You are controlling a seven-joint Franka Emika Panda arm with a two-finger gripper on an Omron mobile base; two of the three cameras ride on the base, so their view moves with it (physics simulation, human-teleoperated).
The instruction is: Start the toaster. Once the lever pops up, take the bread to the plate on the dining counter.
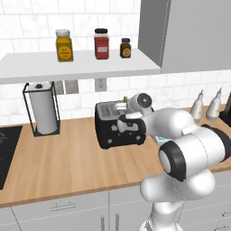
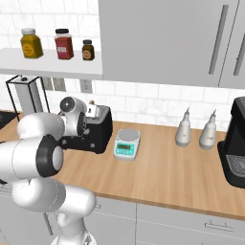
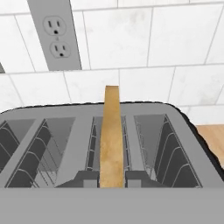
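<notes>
The black toaster [image 1: 108, 131] stands on the tile-backed wood counter, also seen from the other side [image 2: 101, 135]. In the hand view its silvery slotted top [image 3: 192, 146] lies just below me. The bread [image 3: 112, 140] stands edge-on in a middle slot, its top above the toaster's back rim, and shows as a small tan tip [image 1: 125, 98]. My gripper [image 3: 112, 180] reaches over the toaster's top [image 1: 122, 108]. Its dark fingertips [image 3: 85, 179] press against both faces of the slice, shut on it. The plate and the dining counter are out of view.
A paper towel holder [image 1: 43, 108] stands left of the toaster and a cooktop [image 1: 6, 149] lies at the far left. To the right are a white-and-teal scale [image 2: 127, 143], two bottles [image 2: 183, 128] and a black coffee machine [image 2: 237, 143]. A shelf [image 1: 81, 65] with jars hangs overhead.
</notes>
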